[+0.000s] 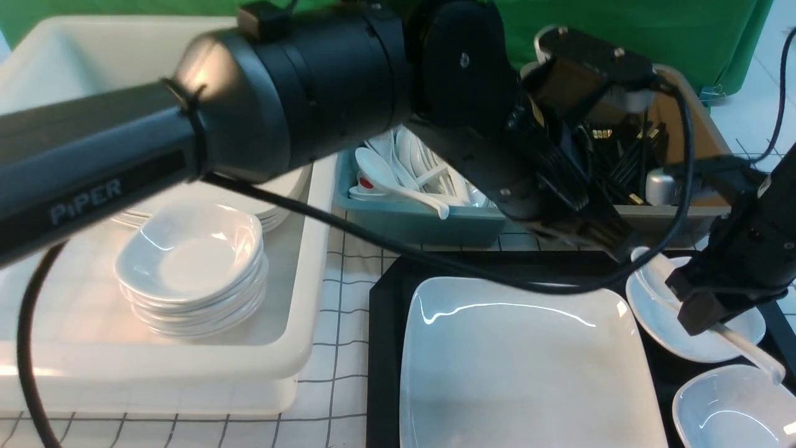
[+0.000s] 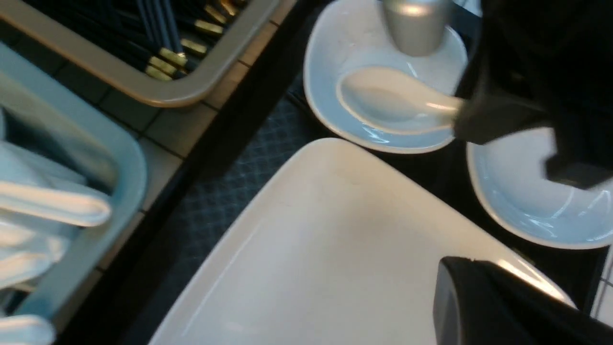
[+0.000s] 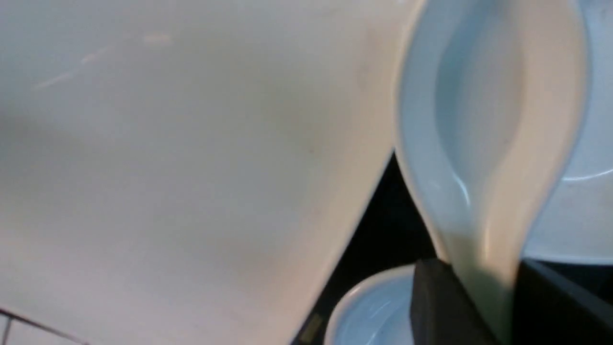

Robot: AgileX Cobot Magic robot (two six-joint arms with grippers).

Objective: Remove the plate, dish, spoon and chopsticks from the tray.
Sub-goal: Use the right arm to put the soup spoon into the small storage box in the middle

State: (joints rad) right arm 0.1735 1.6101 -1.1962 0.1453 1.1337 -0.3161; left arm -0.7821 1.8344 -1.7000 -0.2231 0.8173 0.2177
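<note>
The jaws clamp the spoon [image 3: 483, 120] handle beside the plate [image 3: 191, 143].

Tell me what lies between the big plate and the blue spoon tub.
Only bare tray and checked cloth separate the plate from the blue tub, clearest in the left wrist view.

1. The word "PiPER" is printed in pale grey letters on the black forearm link [image 1: 93, 168] of the left arm, towards the left edge of the front view.
2. A small gold label [image 3: 311, 328] is seen in the right wrist view, but it is too blurred to be read.
</note>
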